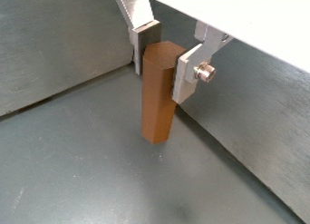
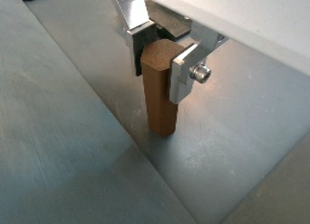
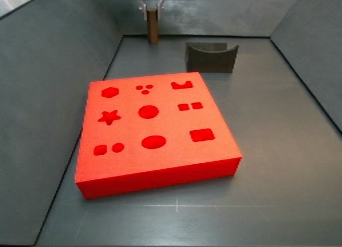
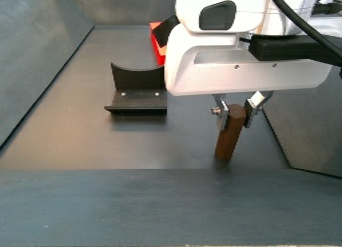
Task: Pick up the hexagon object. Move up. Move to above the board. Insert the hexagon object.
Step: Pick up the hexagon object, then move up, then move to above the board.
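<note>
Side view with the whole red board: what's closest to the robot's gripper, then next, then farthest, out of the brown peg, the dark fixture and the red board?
1. The hexagon object: upright between the fingers of the gripper, at the back.
2. The fixture: beside the peg, back of the floor.
3. The board: lying toward the front.

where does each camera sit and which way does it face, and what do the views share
Wrist view: on the arm, looking down past the claw at the hexagon object on the grey floor.
Wrist view: the same, claw and hexagon object.
Side view: high in front of the board, facing the far claw and the fixture.
Side view: high, opposite, behind the claw; the white wrist housing fills its upper right.
All show the hexagon object between the fingers.
</note>
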{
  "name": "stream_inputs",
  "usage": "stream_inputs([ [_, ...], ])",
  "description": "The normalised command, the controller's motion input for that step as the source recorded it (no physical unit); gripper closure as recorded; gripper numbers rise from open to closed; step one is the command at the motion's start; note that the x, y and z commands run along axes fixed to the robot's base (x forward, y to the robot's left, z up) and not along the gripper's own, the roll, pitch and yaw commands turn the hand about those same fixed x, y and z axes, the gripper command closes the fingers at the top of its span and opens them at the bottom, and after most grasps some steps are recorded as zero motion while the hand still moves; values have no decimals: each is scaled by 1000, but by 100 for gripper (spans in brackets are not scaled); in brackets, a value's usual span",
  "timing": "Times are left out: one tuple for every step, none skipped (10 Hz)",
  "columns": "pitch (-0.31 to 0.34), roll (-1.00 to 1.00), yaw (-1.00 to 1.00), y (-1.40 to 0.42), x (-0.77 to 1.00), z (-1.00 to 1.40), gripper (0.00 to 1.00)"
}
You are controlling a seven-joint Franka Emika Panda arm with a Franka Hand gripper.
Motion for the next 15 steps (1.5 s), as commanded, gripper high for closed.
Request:
stream_inputs([
  [0, 0, 0, 0, 0, 0, 100],
  [0, 0, 0, 0, 0, 0, 100],
  [0, 0, 0, 0, 0, 0, 100],
  [0, 0, 0, 0, 0, 0, 100],
  [0, 0, 0, 0, 0, 0, 100],
  [0, 0, 0, 0, 0, 0, 100],
  [0, 0, 0, 0, 0, 833, 100],
  [10, -7, -4, -23, -29, 821, 100],
  [19, -4, -9, -36, -66, 742, 100],
  [18, 23, -15, -20, -56, 577, 100],
  [27, 39, -17, -10, -46, 426, 100],
  [36, 51, -14, -7, -38, 267, 100],
  [303, -225, -53, -234, -56, 1000, 100],
  [300, -213, -49, -234, -51, 1000, 100],
  [251, -169, -29, -207, -41, 1000, 100],
])
